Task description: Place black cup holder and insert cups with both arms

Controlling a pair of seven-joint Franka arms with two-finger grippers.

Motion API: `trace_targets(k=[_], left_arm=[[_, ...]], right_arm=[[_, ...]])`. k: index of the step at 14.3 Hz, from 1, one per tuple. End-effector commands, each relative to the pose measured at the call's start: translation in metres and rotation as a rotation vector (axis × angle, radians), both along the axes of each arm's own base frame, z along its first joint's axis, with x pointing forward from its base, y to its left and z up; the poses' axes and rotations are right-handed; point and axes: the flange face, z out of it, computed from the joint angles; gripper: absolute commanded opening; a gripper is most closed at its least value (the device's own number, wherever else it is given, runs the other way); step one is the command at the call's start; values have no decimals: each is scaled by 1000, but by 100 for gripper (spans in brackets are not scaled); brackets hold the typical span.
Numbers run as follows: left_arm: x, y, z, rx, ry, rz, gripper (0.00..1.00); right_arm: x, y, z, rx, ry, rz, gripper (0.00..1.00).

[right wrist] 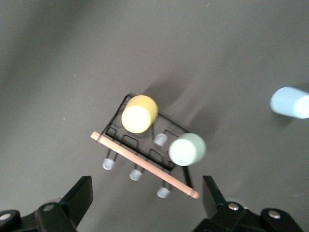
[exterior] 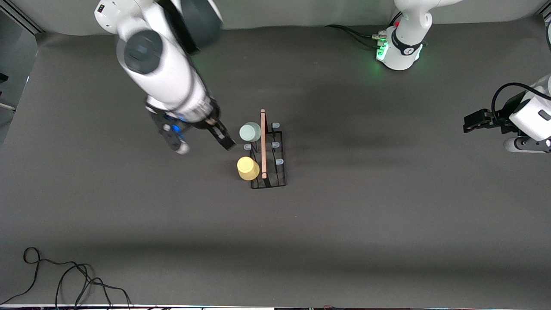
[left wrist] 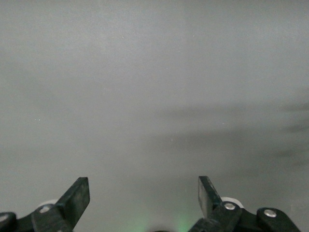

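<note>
Right gripper (exterior: 202, 137), open and empty, beside the rack (exterior: 269, 150) holding green cup (exterior: 250, 131) and yellow cup (exterior: 248, 168); a careless swing could topple them. Left gripper (exterior: 471, 122) waits open, empty.

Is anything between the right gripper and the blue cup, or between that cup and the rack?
Nothing visible. The blue cup sits alone on bare table, apart from the rack; the open right gripper hangs over the table beside the rack. Four pegs are free. The left arm waits.
</note>
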Motion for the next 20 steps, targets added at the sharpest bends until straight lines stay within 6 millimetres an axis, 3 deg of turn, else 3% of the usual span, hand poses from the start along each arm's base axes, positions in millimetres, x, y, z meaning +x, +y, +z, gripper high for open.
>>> trace_targets(k=[1,8,16,18,20], left_arm=[[-1,1,4,10,8,10,100],[-1,1,4,10,8,10,100],[0,1,4,8,8,10,100],[-1,0,4,9,8,10,100],[0,1,4,8,8,10,100]], right_arm=[[-8,-37,31,-36,-18,132,100],[-15,-170,70,-55,-70,426,100],[5,-331,79,-19,-114,782,100],[5,-355,79,-7,-130,856,100],[6,-357,79,-7,-135,910,100]])
